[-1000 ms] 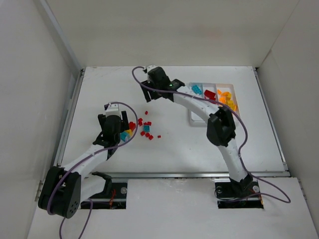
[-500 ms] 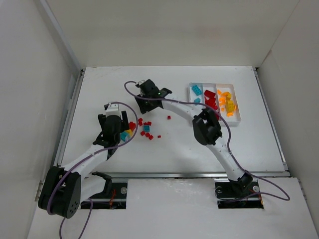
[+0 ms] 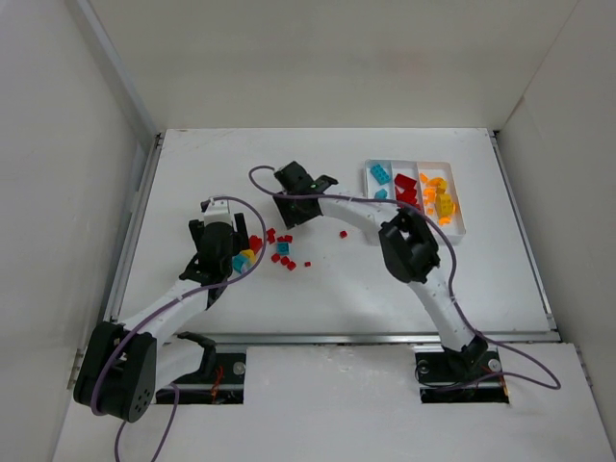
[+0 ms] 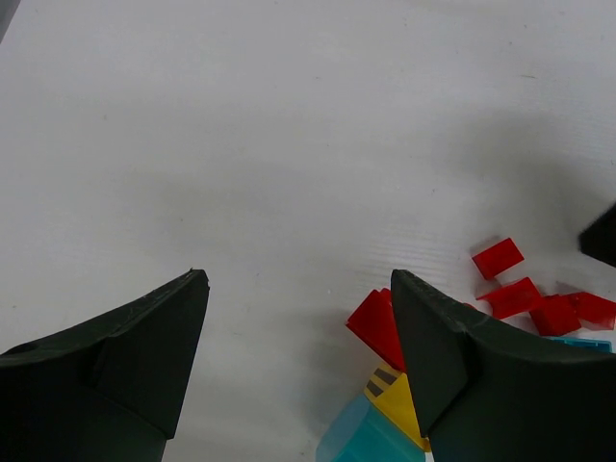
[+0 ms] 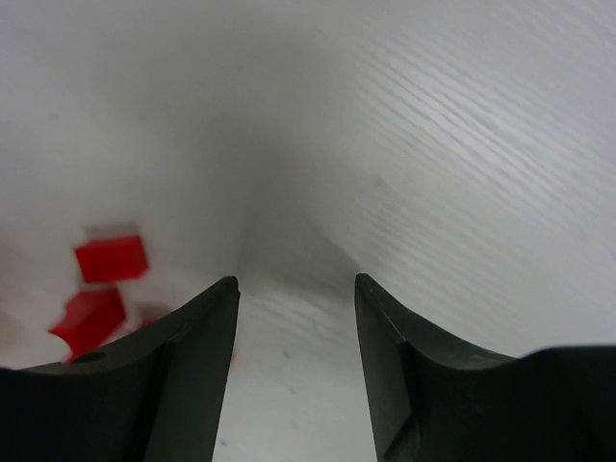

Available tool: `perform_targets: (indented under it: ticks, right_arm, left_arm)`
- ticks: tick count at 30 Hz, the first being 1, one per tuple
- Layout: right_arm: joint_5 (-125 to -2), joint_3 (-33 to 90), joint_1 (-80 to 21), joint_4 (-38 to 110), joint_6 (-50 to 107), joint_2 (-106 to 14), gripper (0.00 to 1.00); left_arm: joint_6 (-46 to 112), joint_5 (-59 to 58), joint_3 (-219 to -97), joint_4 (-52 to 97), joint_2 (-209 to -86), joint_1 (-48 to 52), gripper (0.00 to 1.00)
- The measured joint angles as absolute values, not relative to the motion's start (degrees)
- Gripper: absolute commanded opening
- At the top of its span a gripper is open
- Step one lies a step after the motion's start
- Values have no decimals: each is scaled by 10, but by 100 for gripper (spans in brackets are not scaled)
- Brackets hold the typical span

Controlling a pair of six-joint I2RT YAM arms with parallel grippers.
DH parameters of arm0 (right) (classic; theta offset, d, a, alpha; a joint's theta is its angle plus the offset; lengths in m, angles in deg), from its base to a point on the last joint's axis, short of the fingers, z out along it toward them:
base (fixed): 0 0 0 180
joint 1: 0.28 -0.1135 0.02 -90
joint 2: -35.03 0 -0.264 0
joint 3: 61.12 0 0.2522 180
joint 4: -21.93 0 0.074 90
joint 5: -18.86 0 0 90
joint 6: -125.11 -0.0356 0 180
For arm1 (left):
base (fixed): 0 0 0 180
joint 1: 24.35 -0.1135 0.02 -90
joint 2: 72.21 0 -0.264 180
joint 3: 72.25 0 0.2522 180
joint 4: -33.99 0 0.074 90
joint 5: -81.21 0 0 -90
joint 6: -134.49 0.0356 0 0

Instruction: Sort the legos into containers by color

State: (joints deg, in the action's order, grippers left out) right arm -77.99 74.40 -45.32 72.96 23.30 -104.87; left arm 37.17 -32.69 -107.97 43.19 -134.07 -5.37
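Where the right gripper [image 5: 295, 279] hangs: low over the bare white table [image 3: 385, 289], its shadow directly beneath.
Right jaws: partly apart, nothing between them, nothing held.
Nearest to it: two red legos [image 5: 108, 262], blurred, lying left of its fingers in the wrist view and clear of them.
Left gripper [image 4: 298, 276]: jaws wide apart and empty, bare table between them.
Beside its right finger: a red piece [image 4: 377, 325], a yellow piece [image 4: 399, 404] and a teal piece [image 4: 358, 441] bunched together; whether the finger touches them I cannot tell.
Loose pile [image 3: 279, 248]: mostly red, on the table between the two grippers.
Stray red brick [image 3: 343, 234]: alone, between the pile and the tray.
Tray [image 3: 414, 162]: at the far right of the table, well apart from both grippers.
Containers: left compartment holds teal bricks [image 3: 381, 175], middle one red bricks [image 3: 406, 188], right one orange-yellow bricks [image 3: 440, 198].
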Motion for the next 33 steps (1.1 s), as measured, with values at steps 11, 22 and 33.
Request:
perform_targets:
  ticks: [11,22,33]
  right_arm:
    - [-778,479,-353,699,203,-853,66]
    - [-752,429,-349,685,221,-855,57]
    - [-777,406,-366,676,227,-843,48]
  left_arm:
    - [372,-326,-1074,436,-1341,-54,74]
    - [372,-326,-1072,438,-1339,-54,74]
    - [372,-326,-1072,438,-1339,-54,75]
